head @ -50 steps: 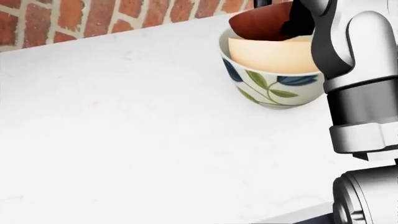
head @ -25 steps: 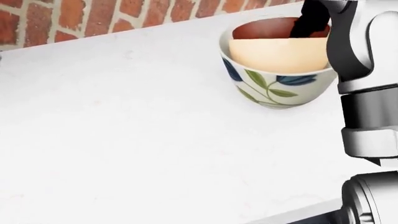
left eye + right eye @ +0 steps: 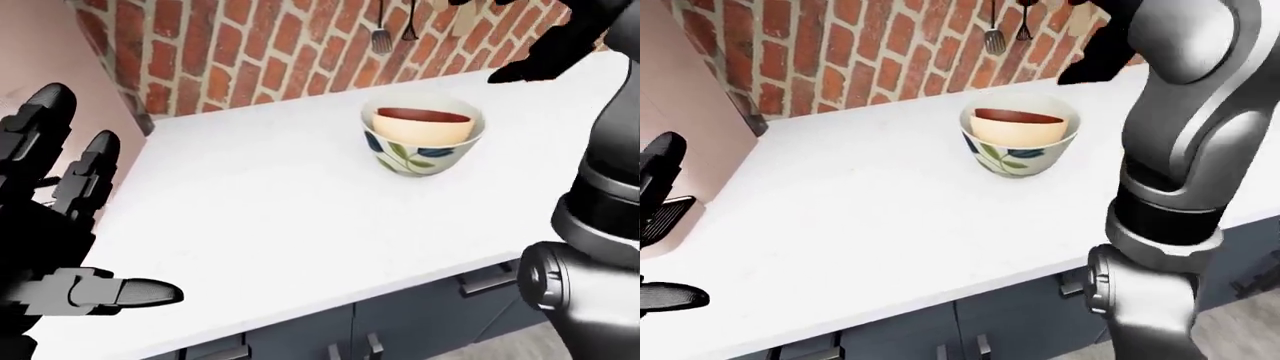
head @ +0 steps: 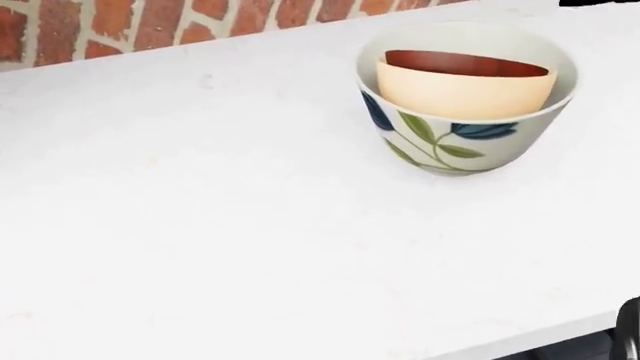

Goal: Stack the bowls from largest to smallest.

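Note:
A large white bowl with blue and green leaves point(image 4: 440, 142) stands on the white counter point(image 4: 200, 225). A cream bowl point(image 4: 465, 96) sits inside it, and a dark red bowl point(image 4: 465, 64) sits inside the cream one. My right hand point(image 3: 1090, 66) is open and empty, raised above and to the right of the stack, clear of it. My left hand point(image 3: 100, 217) is open with its fingers spread, at the left edge of the left-eye view, far from the bowls.
A brick wall point(image 3: 270, 52) runs along the top of the counter, with utensils point(image 3: 382, 37) hanging on it. Dark cabinet drawers point(image 3: 480, 281) lie below the counter's near edge. A pink wall point(image 3: 680, 112) stands at the left.
The right hand has let go of the dark red bowl, which now rests level inside the cream bowl. The right arm has lifted up and right, out of the head view.

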Available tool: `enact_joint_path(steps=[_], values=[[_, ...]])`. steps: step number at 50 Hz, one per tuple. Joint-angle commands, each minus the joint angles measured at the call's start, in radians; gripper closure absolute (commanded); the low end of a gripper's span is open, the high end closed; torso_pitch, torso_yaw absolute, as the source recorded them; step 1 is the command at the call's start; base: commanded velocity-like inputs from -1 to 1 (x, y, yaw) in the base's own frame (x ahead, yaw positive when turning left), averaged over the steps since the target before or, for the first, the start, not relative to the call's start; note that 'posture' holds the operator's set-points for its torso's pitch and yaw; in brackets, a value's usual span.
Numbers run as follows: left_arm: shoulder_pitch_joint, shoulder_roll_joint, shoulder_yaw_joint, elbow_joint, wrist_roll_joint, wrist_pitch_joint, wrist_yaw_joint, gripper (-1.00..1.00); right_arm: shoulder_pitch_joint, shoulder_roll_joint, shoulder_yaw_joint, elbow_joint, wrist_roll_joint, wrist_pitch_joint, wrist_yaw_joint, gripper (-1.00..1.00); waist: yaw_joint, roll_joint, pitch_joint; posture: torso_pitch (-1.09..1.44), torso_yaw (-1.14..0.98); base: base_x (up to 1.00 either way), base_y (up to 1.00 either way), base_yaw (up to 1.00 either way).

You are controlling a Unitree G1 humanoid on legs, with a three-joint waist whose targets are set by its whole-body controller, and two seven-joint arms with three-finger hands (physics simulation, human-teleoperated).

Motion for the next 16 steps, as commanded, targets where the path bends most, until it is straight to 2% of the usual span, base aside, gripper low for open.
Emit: enact_joint_path(steps=[1, 3, 7, 10, 12, 13, 15, 16], values=[[-0.002, 0.003, -0.002, -0.001, 0.064, -0.044, -0.021, -1.0, 0.035, -0.035, -0.031, -0.063, 0.056, 0.031, 0.002, -0.25, 0.001, -0.001, -0.011, -0.24, 0.0, 0.0, 0.0, 0.0], [0.005, 0.001, 0.038, -0.001, 0.042, -0.039, -0.026, -1.0, 0.135, -0.072, -0.077, -0.153, 0.109, 0.048, 0.001, -0.26, 0.001, -0.006, -0.016, -0.24, 0.0, 0.0, 0.0, 0.0], [0.014, 0.011, 0.107, -0.001, -0.025, -0.026, -0.007, -1.0, 0.249, -0.126, -0.118, -0.251, 0.184, 0.085, -0.018, -0.29, 0.002, -0.013, -0.02, -0.24, 0.0, 0.0, 0.0, 0.0], [0.039, 0.002, 0.136, -0.001, -0.025, -0.036, -0.026, -1.0, 0.319, -0.169, -0.16, -0.323, 0.249, 0.11, -0.024, -0.44, 0.001, -0.014, -0.021, -0.24, 0.0, 0.0, 0.0, 0.0], [0.066, -0.012, 0.168, -0.001, -0.024, -0.044, -0.048, -1.0, 0.394, -0.198, -0.221, -0.414, 0.308, 0.138, -0.01, -0.73, 0.003, -0.014, -0.021, -0.24, 0.0, 0.0, 0.0, 0.0], [0.081, -0.018, 0.179, -0.001, -0.019, -0.051, -0.06, -1.0, 0.43, -0.206, -0.259, -0.459, 0.35, 0.165, -0.006, -1.0, 0.004, -0.015, -0.022, -0.24, 0.0, 0.0, 0.0, 0.0], [0.105, -0.015, 0.211, -0.001, -0.042, -0.06, -0.062, -1.0, 0.511, -0.238, -0.321, -0.511, 0.418, 0.18, -0.025, -1.0, 0.005, -0.018, -0.023, -0.24, 0.0, 0.0, 0.0, 0.0], [0.118, -0.015, 0.229, -0.001, -0.052, -0.066, -0.061, -1.0, 0.578, -0.23, -0.383, -0.56, 0.468, 0.189, -0.034, -1.0, 0.006, -0.021, -0.023, -0.24, 0.0, 0.0, 0.0, 0.0]])
